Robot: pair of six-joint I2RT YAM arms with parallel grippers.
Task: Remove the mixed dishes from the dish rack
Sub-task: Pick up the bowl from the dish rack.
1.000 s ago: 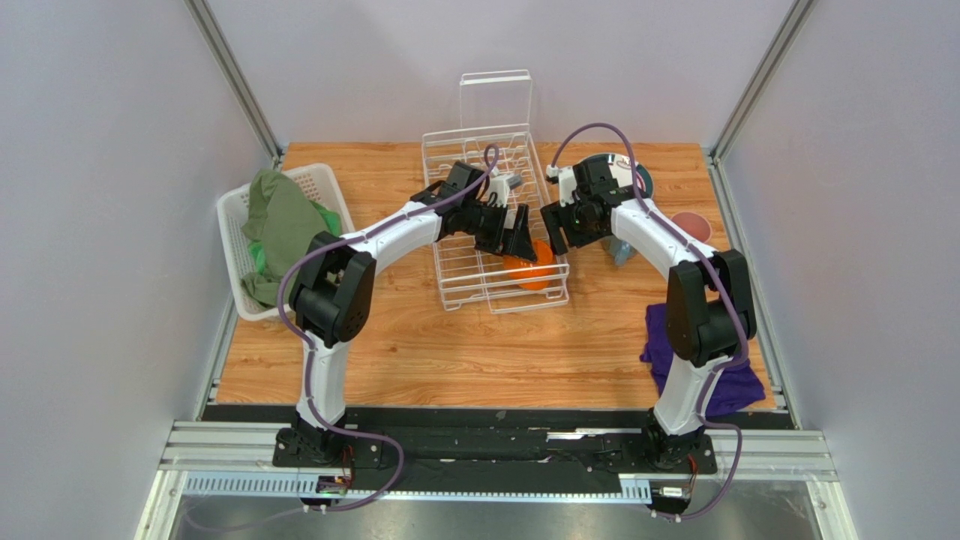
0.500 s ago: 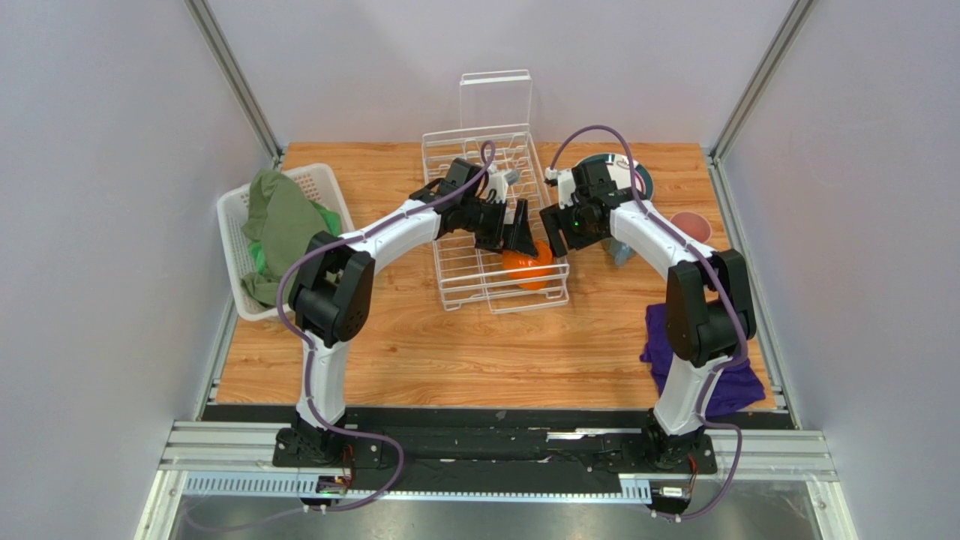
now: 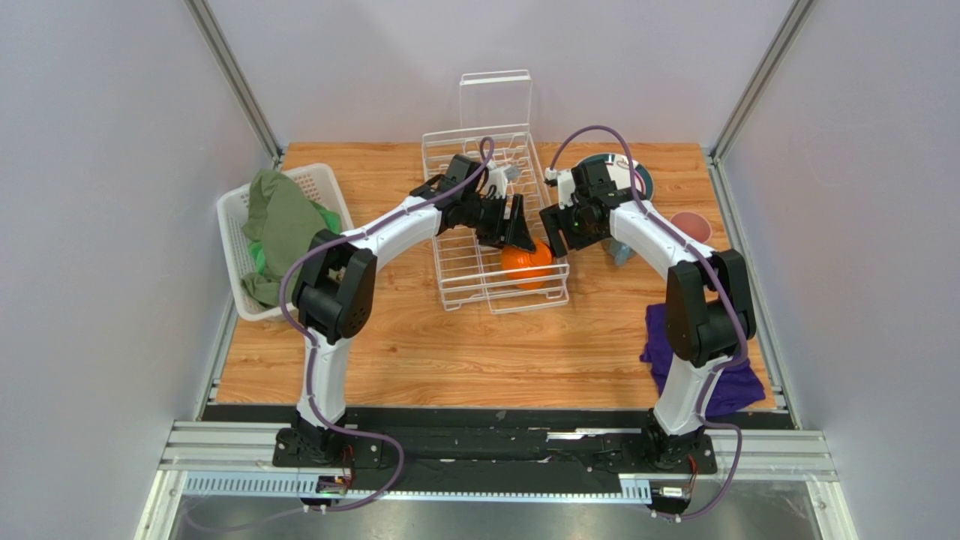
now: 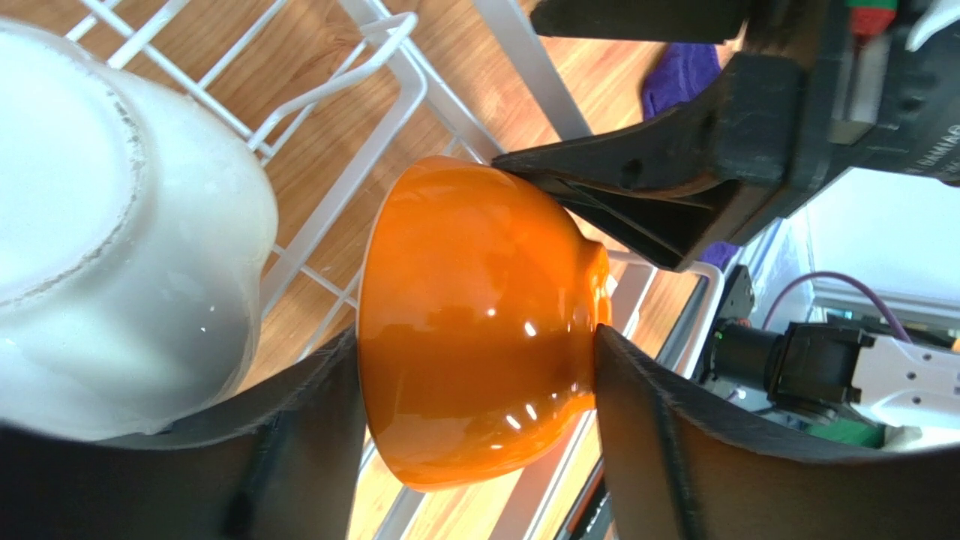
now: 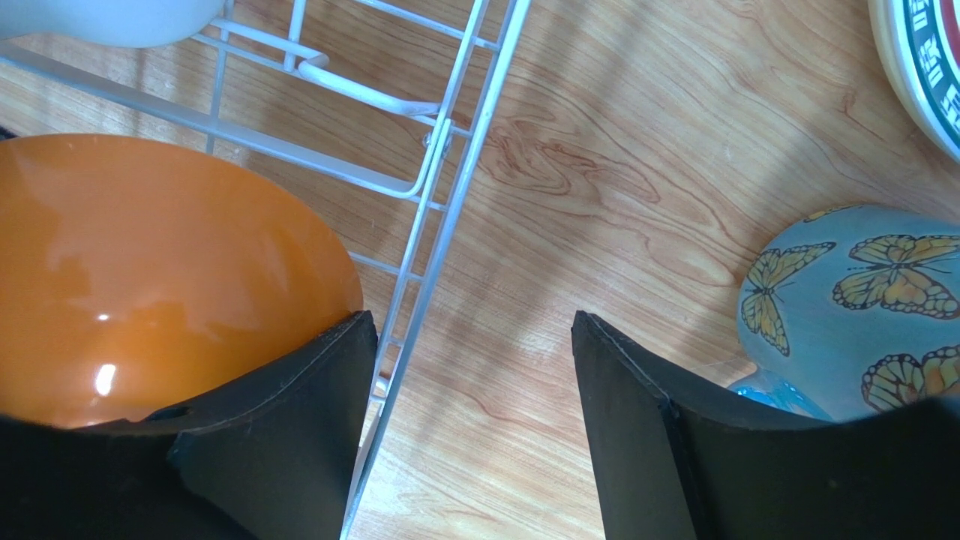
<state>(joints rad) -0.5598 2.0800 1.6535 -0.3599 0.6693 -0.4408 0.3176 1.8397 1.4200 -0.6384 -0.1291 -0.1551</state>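
Note:
The orange bowl (image 3: 526, 261) lies on its side in the white wire dish rack (image 3: 468, 152), rim to the left in the left wrist view (image 4: 479, 326). My left gripper (image 3: 516, 228) is open with its jaws either side of the bowl; one fingertip (image 4: 614, 360) touches the foot. A small white cup (image 4: 101, 225) sits beside it in the rack. My right gripper (image 3: 560, 231) is open and empty over the rack's right edge (image 5: 451, 146), next to the bowl (image 5: 147, 259). The dark-rimmed plate (image 3: 614, 174), blue mug (image 3: 620, 250) and pink cup (image 3: 690, 225) stand on the table at right. The pale yellow plate is not visible.
A white slatted basket (image 3: 231, 242) holding green cloth (image 3: 280, 219) stands at the table's left edge. A purple cloth (image 3: 710, 360) lies at front right. The rack's open wire frame stands upright at its far end.
My left gripper has barely moved. The right gripper has not moved. The bowl stays in the rack.

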